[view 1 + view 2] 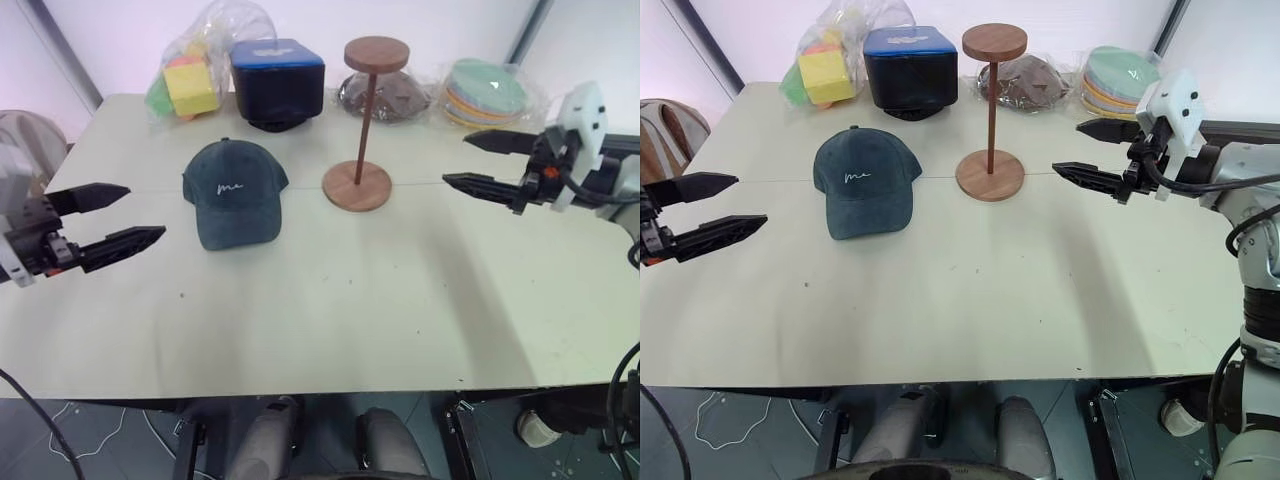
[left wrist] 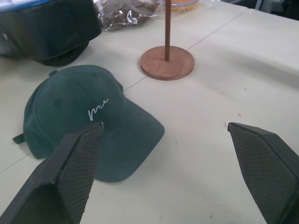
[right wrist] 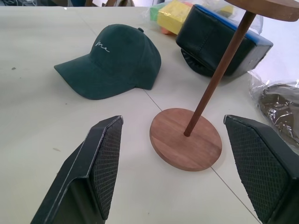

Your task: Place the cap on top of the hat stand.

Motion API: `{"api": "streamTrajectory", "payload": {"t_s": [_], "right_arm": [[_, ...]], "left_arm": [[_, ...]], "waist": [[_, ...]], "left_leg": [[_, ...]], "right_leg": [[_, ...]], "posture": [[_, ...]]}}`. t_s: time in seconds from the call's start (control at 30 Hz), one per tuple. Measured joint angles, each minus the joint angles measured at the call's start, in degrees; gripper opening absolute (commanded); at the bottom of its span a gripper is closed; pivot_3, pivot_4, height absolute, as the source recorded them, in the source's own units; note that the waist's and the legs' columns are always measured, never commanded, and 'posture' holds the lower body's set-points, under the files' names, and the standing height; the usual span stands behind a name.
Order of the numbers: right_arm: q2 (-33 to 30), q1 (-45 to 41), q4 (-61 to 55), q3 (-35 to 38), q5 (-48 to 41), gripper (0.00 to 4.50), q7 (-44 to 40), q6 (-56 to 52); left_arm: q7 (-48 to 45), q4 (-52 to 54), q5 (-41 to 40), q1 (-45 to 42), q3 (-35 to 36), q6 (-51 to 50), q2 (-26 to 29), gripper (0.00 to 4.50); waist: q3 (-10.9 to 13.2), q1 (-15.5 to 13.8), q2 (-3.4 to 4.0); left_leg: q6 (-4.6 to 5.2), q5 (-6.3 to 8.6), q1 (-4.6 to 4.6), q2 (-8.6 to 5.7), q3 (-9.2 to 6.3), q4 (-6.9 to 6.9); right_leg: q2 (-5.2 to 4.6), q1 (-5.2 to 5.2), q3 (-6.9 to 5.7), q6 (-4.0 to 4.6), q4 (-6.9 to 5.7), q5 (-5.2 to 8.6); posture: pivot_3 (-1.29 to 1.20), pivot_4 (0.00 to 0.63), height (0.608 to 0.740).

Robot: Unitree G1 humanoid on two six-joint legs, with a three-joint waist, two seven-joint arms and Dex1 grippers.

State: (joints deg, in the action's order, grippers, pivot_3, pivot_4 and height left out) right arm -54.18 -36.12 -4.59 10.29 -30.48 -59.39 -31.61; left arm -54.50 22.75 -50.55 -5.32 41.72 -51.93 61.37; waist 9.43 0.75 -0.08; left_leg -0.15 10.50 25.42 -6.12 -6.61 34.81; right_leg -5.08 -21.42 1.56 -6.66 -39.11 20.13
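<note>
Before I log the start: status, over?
Left gripper and right gripper open, empty. Cap flat on table, beside hat stand. Stand top bare, nothing blocking.

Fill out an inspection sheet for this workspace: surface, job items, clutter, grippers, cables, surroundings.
Surface: pale flat table, bare in front.
Job items: dark teal fabric baseball cap with white script lies flat, brim toward the robot; brown wooden hat stand with round base, thin rod and top disc upright beside it, disc bare.
Clutter: blue-lidded black box, bagged yellow and green blocks, bagged dark item, bagged stack of coloured plates, all along the far edge.
Grippers: left gripper open, empty; right gripper open, empty.
Cables: white cable on floor.
Surroundings: white wall behind.
</note>
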Motion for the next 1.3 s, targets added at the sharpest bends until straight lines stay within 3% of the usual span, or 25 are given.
{"api": "streamTrajectory", "payload": {"t_s": [1.13, 1.3], "right_arm": [[0.22, -0.90, 0.19, -0.92, 0.43, 3.54, -0.07, -0.24], [0.23, -0.87, 0.18, -0.92, 0.43, 3.54, 0.03, -0.45]], "left_arm": [[0.95, -0.04, -1.28, 0.30, -0.43, 0.29, -0.21, 4.48], [1.86, 0.35, 1.26, 0.28, -1.56, 3.87, -0.71, 4.48]], "waist": [[0.01, 0.01, 0.01], [0.01, -0.03, 0.01]], "left_leg": [[0.00, 0.00, 0.00, 0.00, 0.01, -0.03], [0.00, 0.00, 0.00, 0.00, 0.00, -0.03]], "right_leg": [[0.00, -0.01, 0.01, 0.00, 0.00, 0.00], [0.00, 0.00, 0.01, 0.00, 0.01, 0.00]], "posture": [[0.00, 0.150, 0.740], [0.00, 0.150, 0.740]]}}
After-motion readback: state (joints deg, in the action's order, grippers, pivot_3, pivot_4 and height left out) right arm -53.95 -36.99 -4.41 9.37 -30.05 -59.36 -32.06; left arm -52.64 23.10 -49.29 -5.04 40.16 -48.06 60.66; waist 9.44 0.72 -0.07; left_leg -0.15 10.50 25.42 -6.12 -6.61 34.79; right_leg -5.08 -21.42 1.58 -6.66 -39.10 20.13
